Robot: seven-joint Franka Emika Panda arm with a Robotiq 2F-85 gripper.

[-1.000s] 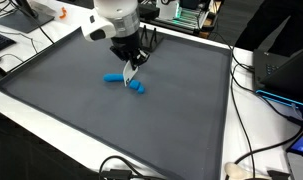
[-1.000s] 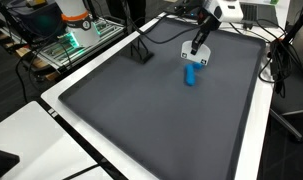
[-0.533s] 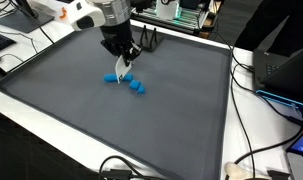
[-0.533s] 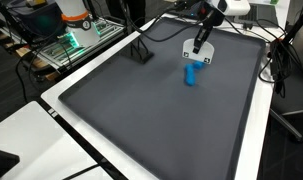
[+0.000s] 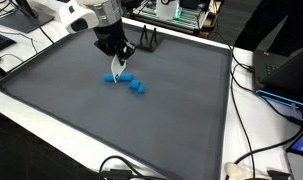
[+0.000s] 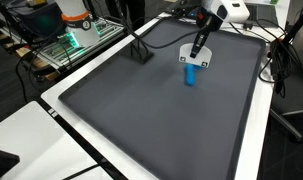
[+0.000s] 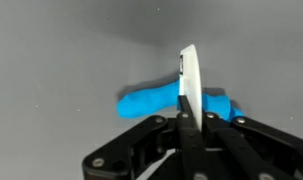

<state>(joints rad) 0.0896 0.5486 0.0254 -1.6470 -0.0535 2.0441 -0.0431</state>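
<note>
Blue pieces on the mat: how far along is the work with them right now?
Done: the jaws are shut on a thin white blade, so gripping it looks finished. In hand: the blade hangs edge-down right over the blue pieces on the grey mat; contact I cannot tell. Left: the pieces lie clustered together on the mat, none lifted or carried off.

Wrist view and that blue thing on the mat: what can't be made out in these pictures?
Wrist view: the white piece in the gripper hides the middle of the blue thing; its edges are blurred.
In an exterior view: the blue thing is too small to tell one lump from several.
In both exterior views: the white piece is plain to see as a flat blade, but the gripper covers its top.
</note>
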